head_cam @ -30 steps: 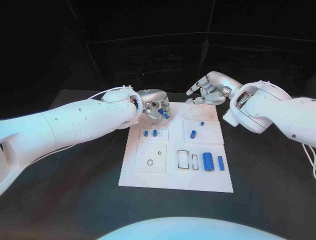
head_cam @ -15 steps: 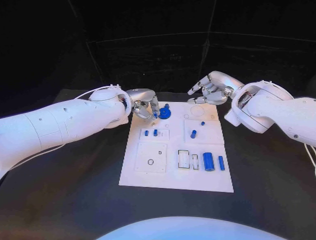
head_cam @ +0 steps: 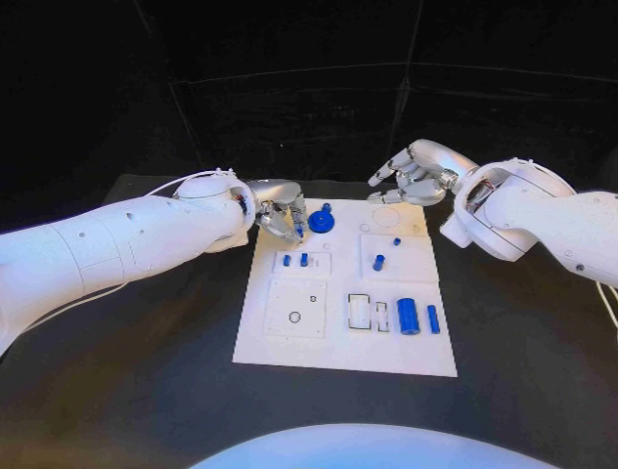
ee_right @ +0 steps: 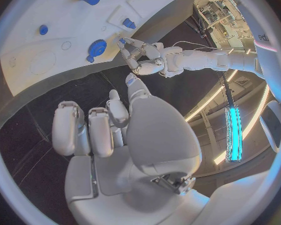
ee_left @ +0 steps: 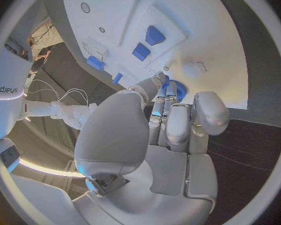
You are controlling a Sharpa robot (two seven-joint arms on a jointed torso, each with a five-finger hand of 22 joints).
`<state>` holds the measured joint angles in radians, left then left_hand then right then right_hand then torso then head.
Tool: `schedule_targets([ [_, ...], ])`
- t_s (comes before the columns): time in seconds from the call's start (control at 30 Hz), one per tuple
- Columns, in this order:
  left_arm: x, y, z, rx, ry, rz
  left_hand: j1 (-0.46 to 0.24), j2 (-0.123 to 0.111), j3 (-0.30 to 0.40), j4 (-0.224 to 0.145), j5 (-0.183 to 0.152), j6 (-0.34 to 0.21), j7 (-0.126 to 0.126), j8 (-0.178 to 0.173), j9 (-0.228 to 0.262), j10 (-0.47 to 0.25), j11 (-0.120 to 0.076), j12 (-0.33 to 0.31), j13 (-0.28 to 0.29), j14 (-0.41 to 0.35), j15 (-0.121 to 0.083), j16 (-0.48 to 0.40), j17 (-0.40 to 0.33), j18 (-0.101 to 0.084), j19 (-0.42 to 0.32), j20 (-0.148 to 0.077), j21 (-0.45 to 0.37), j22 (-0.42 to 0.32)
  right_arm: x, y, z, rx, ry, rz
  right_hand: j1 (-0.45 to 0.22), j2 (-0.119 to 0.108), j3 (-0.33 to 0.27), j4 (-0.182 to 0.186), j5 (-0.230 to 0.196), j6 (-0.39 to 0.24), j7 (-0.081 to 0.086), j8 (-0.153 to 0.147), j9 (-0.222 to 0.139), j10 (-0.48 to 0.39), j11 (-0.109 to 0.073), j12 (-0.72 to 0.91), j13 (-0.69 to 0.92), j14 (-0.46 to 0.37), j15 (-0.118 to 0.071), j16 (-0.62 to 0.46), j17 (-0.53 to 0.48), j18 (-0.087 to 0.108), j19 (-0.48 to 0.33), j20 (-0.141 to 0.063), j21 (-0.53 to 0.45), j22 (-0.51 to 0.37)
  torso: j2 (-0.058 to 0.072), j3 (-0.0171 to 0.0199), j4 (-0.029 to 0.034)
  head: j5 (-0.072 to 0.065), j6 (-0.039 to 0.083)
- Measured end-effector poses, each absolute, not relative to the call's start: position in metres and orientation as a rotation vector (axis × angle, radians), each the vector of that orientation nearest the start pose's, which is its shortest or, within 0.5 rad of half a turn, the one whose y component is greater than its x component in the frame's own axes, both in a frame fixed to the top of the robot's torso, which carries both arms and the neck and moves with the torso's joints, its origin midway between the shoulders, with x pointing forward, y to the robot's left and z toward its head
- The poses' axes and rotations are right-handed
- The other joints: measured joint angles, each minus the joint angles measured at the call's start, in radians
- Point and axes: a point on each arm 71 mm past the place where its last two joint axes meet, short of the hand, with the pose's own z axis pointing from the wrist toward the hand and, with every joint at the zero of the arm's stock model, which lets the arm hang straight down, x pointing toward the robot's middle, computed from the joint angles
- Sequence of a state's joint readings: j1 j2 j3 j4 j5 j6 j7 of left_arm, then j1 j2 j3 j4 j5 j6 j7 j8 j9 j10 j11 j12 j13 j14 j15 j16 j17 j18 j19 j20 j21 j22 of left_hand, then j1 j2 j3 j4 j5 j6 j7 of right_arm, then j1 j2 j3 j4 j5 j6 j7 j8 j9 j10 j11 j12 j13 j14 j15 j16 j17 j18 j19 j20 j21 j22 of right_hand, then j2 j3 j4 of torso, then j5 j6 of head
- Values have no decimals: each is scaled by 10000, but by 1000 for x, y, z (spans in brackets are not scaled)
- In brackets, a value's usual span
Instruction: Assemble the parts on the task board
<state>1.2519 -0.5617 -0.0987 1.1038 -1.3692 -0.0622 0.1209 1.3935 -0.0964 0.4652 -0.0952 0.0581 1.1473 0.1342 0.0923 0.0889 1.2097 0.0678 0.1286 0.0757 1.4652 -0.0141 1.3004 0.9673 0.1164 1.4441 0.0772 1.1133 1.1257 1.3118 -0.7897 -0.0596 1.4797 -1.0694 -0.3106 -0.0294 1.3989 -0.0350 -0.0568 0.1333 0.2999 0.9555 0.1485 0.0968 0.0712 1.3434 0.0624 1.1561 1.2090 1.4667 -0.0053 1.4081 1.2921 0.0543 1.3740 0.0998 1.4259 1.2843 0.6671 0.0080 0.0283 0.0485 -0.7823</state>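
Head view: white task board point(head_cam: 346, 354) at table centre. Blue round part point(head_cam: 322, 223) with a stem sits at the board's 11 o'clock corner, just beside the left hand point(head_cam: 283, 212). Left wrist view shows those fingers curled, tips near the round part; whether they touch it, cannot tell. Right hand point(head_cam: 417, 176) hovers off the board's 1 o'clock edge, fingers loosely bent, holding nothing.

Count, head view: eight blue parts. Two small pegs point(head_cam: 293, 260) stand in the upper-left recess; two long bars point(head_cam: 418, 317) lie at 4 o'clock.
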Motion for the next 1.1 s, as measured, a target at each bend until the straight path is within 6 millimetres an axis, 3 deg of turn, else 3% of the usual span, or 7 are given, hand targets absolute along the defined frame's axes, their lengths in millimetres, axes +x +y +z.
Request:
schedule_targets([
  [1.1,549,162,-225,3104,19215,-6907,0,0,-1,1,0,35,36,0,-3,-1,1,-50,0,0,1,0,-41,1,-2,2,40,32,509,-186,-141,1125,16671,8808,0,0,0,0,0,0,0,0,0,0,0,0,0,0,0,0,0,0,0,0,0,0,8,10,-1,-62,-19],
])
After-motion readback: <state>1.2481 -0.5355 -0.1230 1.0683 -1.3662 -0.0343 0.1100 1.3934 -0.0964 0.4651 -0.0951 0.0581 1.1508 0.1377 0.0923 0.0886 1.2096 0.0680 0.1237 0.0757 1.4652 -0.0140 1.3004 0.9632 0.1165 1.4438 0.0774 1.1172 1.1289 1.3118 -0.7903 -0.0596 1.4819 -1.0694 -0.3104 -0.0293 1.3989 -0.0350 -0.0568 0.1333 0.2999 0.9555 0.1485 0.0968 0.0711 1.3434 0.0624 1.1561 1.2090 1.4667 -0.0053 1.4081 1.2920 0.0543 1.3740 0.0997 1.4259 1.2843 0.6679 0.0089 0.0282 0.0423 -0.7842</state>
